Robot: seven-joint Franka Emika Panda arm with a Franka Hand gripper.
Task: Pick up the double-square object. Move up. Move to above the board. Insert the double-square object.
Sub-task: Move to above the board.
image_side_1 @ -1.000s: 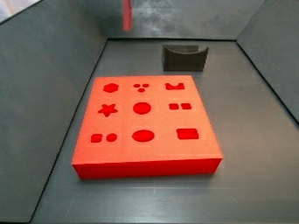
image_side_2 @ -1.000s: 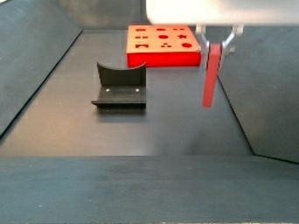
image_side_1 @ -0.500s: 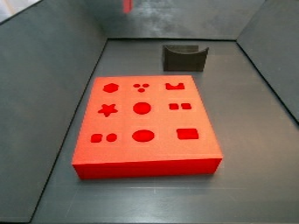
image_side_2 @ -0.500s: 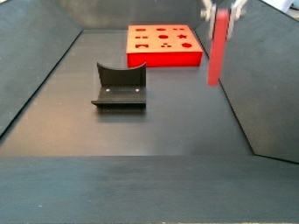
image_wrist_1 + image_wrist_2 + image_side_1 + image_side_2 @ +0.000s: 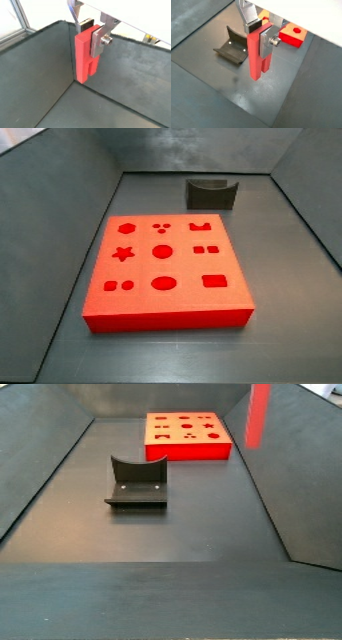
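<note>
My gripper (image 5: 89, 31) is shut on the upper end of the double-square object (image 5: 85, 57), a thin salmon-red bar that hangs straight down between the silver fingers (image 5: 97, 42); both wrist views show this grip (image 5: 261, 33). The bar (image 5: 257, 57) hangs high above the floor. In a side view only its lower part (image 5: 258, 414) shows at the top edge, right of the board (image 5: 187, 434); the gripper is out of frame there. The bright-red board (image 5: 167, 268) lies flat with its cut-outs showing. A corner of it shows in a wrist view (image 5: 293, 35).
The dark fixture (image 5: 136, 481) stands on the floor in front of the board, also seen in the side view from the far end (image 5: 211, 193) and left of the bar in a wrist view (image 5: 234, 46). Grey walls (image 5: 287, 474) enclose the floor.
The gripper has risen with the bar: a second ago the fingers and whole bar showed in a side view, now only the bar's lower part remains at the top edge.
</note>
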